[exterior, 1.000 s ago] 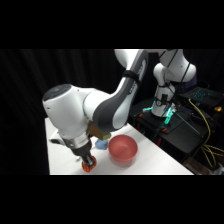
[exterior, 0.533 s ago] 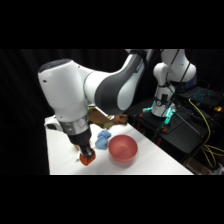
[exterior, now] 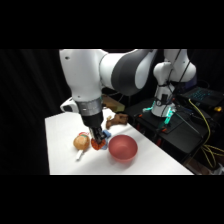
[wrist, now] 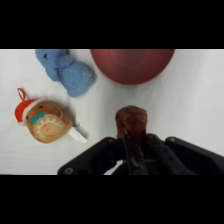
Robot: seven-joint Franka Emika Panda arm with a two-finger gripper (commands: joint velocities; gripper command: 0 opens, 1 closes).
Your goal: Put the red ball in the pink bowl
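The red ball (wrist: 131, 117) shows dark red at the tips of my gripper (wrist: 131, 134), which is shut on it. In the side view the gripper (exterior: 96, 139) hangs low over the white table (exterior: 60, 135), with the red ball (exterior: 98, 146) under it, just left of the pink bowl (exterior: 122, 148). The wrist view has the pink bowl (wrist: 131, 64) a short way ahead of the ball, its far part cut off by the picture's top. I cannot tell whether the ball touches the table.
A round brown-orange toy with a red cap (wrist: 45, 121) lies left of the gripper, seen also in the side view as the brown-orange toy (exterior: 81, 142). A blue lump (wrist: 67, 70) sits beside the bowl. A brown object (exterior: 117, 120) lies behind. Black equipment with cables (exterior: 172, 127) stands to the right.
The arm has swung up and to the right, carrying the gripper and ball from the table's front left toward the pink bowl. The bowl and toys have stayed put.
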